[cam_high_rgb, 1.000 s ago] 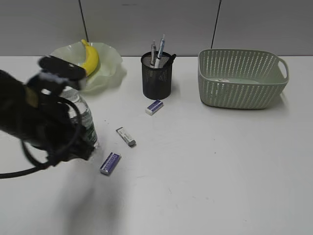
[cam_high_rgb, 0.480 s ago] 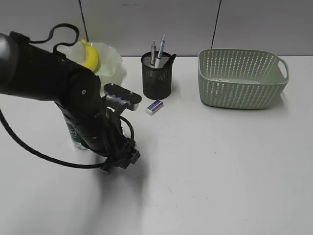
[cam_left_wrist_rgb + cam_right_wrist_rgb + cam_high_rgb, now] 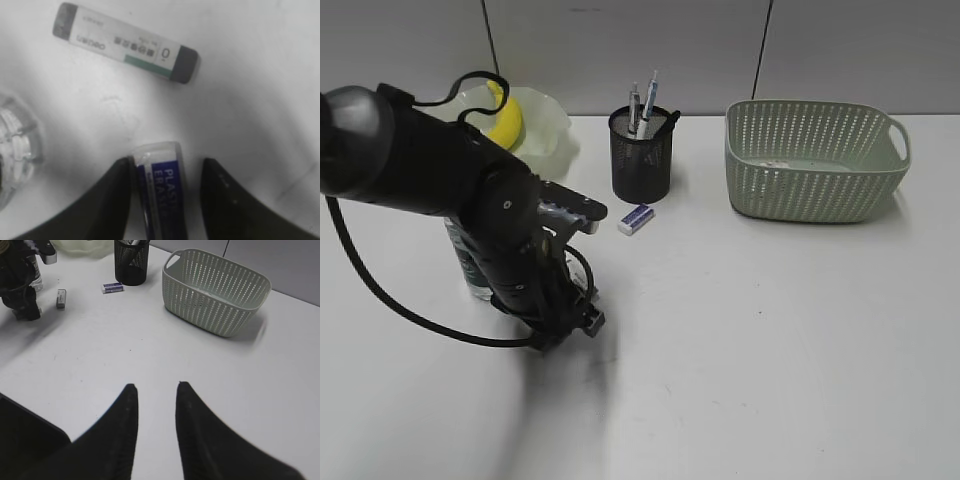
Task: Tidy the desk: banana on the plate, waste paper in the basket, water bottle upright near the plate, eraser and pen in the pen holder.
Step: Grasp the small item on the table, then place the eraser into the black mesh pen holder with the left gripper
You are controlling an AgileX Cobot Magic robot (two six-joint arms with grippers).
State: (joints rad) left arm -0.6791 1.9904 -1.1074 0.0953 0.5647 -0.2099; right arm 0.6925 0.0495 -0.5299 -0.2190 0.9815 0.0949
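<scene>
The left gripper [image 3: 167,200] stands low over the desk [image 3: 770,330] with its jaws parted, one black finger [image 3: 112,200] on each side of a blue-sleeved eraser [image 3: 162,192] that lies flat between them; the left finger sits right at the eraser's edge, the right one a little apart, and a firm squeeze cannot be told. Just beyond that eraser, apart from it, lies a second eraser in a white sleeve with dark ends [image 3: 127,42], set at a slant. At the left edge of the wrist view shows the ribbed clear base of the water bottle [image 3: 12,145], which stands upright beside the arm [image 3: 470,265] and near the plate [image 3: 545,125]. The banana [image 3: 507,118] rests in the plate. A third eraser [image 3: 635,219] lies just in front of the pen holder [image 3: 642,155], which has pens [image 3: 642,100] standing in it. Right of the holder, well apart, sits the basket [image 3: 815,160]; something pale lies on its floor, too small to name. The right gripper [image 3: 155,415] hangs above a bare part of the desk, jaws slightly parted and holding nothing.
</scene>
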